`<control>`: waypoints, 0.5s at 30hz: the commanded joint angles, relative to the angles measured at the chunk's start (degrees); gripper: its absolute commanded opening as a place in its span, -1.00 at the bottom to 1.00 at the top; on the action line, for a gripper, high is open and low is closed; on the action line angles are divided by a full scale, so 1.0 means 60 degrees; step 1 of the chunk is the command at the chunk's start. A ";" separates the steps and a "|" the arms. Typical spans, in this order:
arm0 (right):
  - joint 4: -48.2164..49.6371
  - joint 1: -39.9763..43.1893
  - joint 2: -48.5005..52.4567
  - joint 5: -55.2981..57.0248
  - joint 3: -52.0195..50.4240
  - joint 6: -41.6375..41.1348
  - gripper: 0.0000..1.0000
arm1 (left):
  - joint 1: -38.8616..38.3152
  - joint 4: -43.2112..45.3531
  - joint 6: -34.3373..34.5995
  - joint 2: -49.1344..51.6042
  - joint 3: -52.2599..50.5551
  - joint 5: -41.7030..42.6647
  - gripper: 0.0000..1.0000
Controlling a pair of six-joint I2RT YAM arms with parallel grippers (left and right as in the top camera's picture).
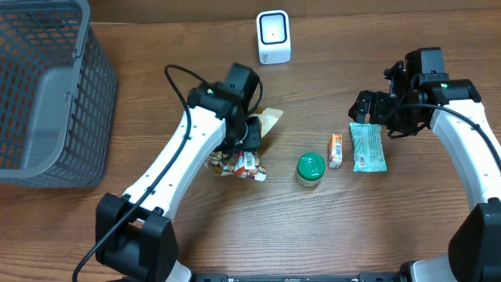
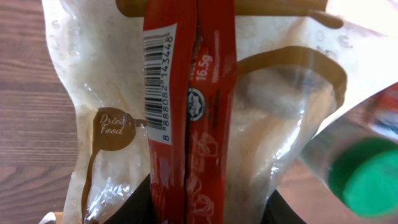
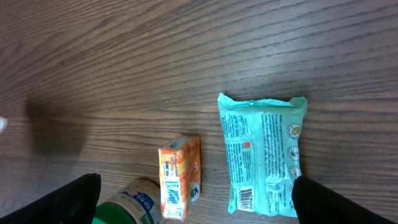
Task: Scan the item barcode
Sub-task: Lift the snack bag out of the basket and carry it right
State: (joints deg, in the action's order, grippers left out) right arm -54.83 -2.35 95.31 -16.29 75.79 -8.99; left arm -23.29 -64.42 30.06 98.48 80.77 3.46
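Observation:
My left gripper (image 1: pixel 249 139) is shut on a clear and cream snack bag (image 1: pixel 237 163) left of the table's middle. In the left wrist view the bag (image 2: pixel 273 106) fills the frame, wedged between the black fingers (image 2: pixel 134 202) at the bottom edge. Red sachets (image 2: pixel 205 124) show through it, and a white barcode label (image 2: pixel 159 81) faces the camera. The white scanner (image 1: pixel 273 37) stands at the back centre, apart from the bag. My right gripper (image 1: pixel 377 116) hangs open above a teal packet (image 1: pixel 367 147), nothing between its fingers (image 3: pixel 326 202).
A green-lidded jar (image 1: pixel 310 169) and a small orange box (image 1: pixel 335 150) lie between the two arms; both show in the right wrist view, the jar (image 3: pixel 127 205) and the box (image 3: pixel 180 177) beside the teal packet (image 3: pixel 261 152). A grey plastic basket (image 1: pixel 47 94) stands at the far left.

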 commanded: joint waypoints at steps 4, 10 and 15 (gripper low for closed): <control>0.0044 -0.0051 -0.0168 -0.0051 0.0076 -0.0022 1.00 | -0.0193 0.1013 0.1461 -0.0109 -0.1155 -0.0612 -0.92; 0.0044 -0.0051 -0.0168 -0.0051 0.0076 -0.0022 1.00 | -0.0583 0.2397 0.1508 -0.0102 -0.2208 -0.0612 -0.92; 0.0044 -0.0051 -0.0168 -0.0051 0.0076 -0.0022 1.00 | -0.0714 0.3289 0.2000 -0.0102 -0.2838 -0.0612 -0.92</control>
State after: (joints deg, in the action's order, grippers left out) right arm -54.89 -2.35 95.31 -16.29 75.79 -8.97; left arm -27.00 -46.44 39.09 98.48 65.93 0.73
